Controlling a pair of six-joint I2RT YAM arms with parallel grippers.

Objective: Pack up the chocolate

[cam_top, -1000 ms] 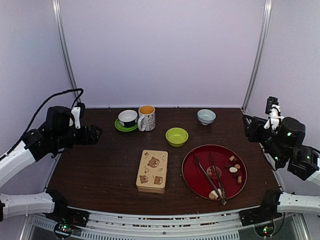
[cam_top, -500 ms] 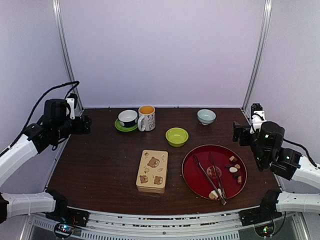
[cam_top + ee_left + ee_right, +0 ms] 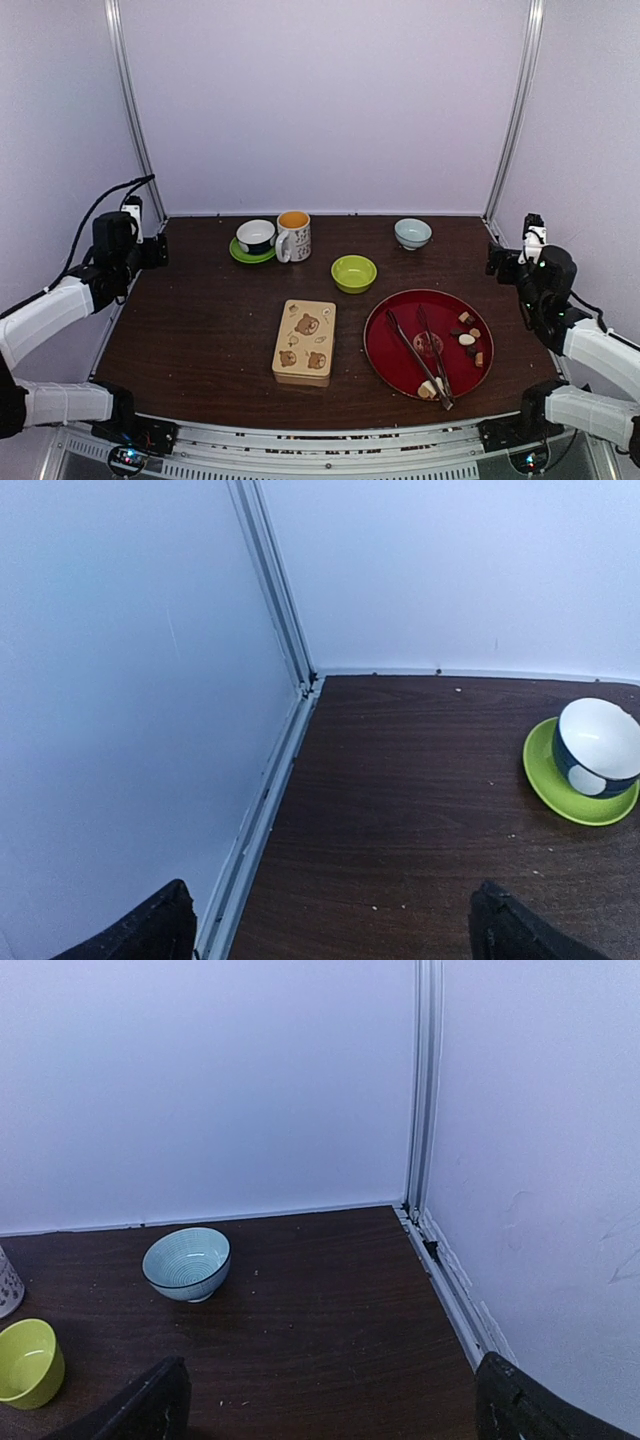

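Observation:
Several small chocolate pieces (image 3: 468, 335), white, tan and dark brown, lie on the right side of a round red plate (image 3: 385, 330); more pieces (image 3: 432, 388) lie at its near rim. Long metal tongs (image 3: 420, 355) rest across the plate. A closed wooden box with bear pictures (image 3: 305, 340) lies left of the plate. My left gripper (image 3: 152, 250) hovers at the far left edge, open and empty (image 3: 330, 935). My right gripper (image 3: 498, 262) hovers at the far right edge, open and empty (image 3: 330, 1410). Neither wrist view shows the chocolate.
A green bowl (image 3: 354, 272), a printed mug (image 3: 294, 235), a dark cup on a green saucer (image 3: 256, 238) and a light blue bowl (image 3: 413, 232) stand along the back. Enclosure walls and metal posts stand close beside both grippers.
The left gripper has drawn back toward the far left corner. The right gripper has swung in and then back toward the far right edge. Nothing on the table has moved.

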